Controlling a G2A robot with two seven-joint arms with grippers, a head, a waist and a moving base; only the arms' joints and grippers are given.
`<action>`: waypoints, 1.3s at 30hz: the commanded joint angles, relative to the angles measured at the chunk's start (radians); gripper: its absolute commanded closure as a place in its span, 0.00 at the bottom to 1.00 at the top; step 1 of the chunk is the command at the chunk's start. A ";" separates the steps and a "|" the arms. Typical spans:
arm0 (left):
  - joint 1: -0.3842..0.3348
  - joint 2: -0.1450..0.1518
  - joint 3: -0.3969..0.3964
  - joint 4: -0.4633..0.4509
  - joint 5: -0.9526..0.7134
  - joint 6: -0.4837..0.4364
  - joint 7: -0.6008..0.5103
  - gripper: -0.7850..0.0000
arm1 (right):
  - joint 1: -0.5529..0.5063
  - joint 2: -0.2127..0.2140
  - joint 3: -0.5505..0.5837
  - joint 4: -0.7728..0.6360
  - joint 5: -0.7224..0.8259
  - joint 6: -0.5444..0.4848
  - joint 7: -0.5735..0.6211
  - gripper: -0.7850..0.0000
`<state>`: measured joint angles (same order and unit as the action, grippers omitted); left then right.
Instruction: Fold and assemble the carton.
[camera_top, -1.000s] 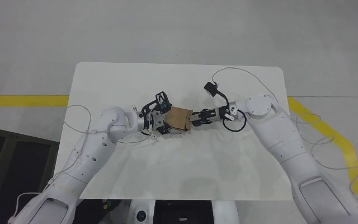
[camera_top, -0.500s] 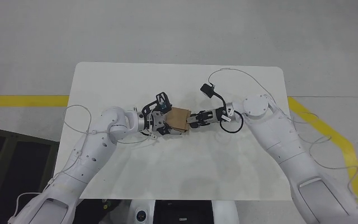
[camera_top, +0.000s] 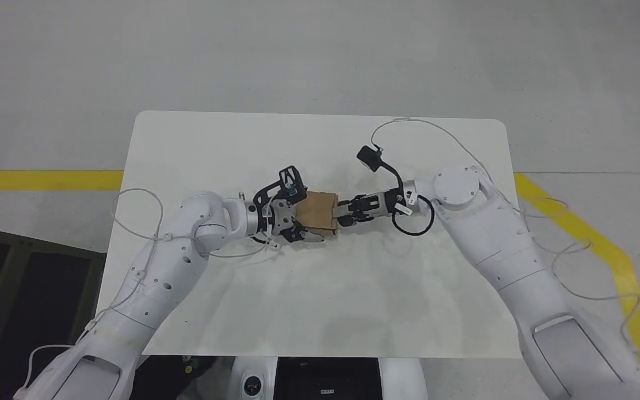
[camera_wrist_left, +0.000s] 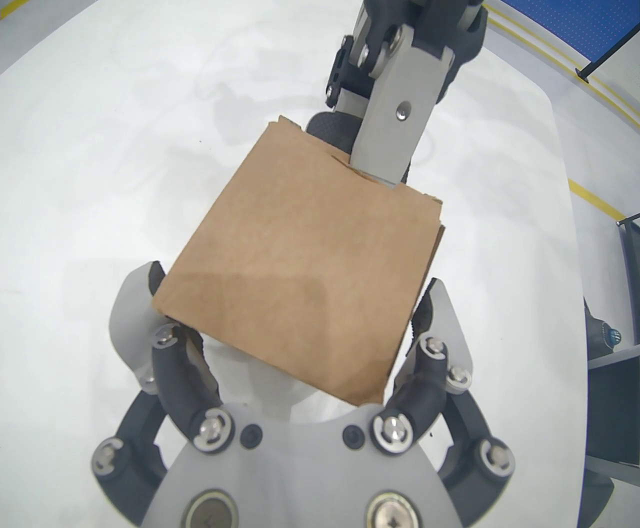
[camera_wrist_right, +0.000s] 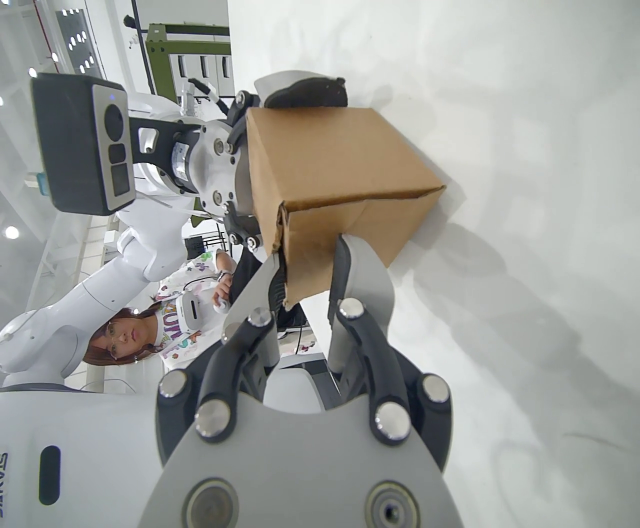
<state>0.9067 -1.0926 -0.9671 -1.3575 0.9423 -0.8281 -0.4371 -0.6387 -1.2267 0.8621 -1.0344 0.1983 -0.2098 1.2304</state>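
Note:
A small brown carton (camera_top: 320, 210) is held just above the middle of the white table (camera_top: 300, 140), between both grippers. My left gripper (camera_top: 291, 213) is wide open around it, one finger (camera_wrist_left: 132, 305) on each side wall of the carton (camera_wrist_left: 305, 265). From the opposite end, my right gripper (camera_top: 344, 211), part open, touches the carton's end flap; in the left wrist view it (camera_wrist_left: 390, 125) sits at the far edge. In the right wrist view the right gripper's parted fingers touch the flap edge of the carton (camera_wrist_right: 340, 165), with a left fingertip (camera_wrist_right: 305, 92) behind it.
Thin cables (camera_top: 430, 125) loop over the table near both arms. The table's right edge (camera_wrist_left: 560, 150) lies beyond the carton, and yellow floor tape (camera_top: 60, 180) runs beside the table.
The right arm has shifted a little leftward, pressing in on the carton's end. The carton and left gripper have barely moved.

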 joint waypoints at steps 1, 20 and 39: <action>0.000 0.000 0.000 0.000 0.000 -0.001 -0.001 0.00 | -0.011 0.006 0.015 -0.016 0.000 0.003 0.000 0.75; -0.004 0.001 0.002 -0.005 -0.010 0.003 -0.011 0.00 | -0.078 0.034 0.049 -0.106 -0.041 0.062 0.016 1.00; -0.010 0.000 0.009 -0.001 -0.011 0.007 -0.009 0.00 | -0.013 0.007 -0.002 -0.037 -0.017 0.032 0.023 1.00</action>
<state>0.8975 -1.0932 -0.9569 -1.3592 0.9312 -0.8220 -0.4467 -0.6504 -1.2219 0.8553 -1.0693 0.1822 -0.1780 1.2518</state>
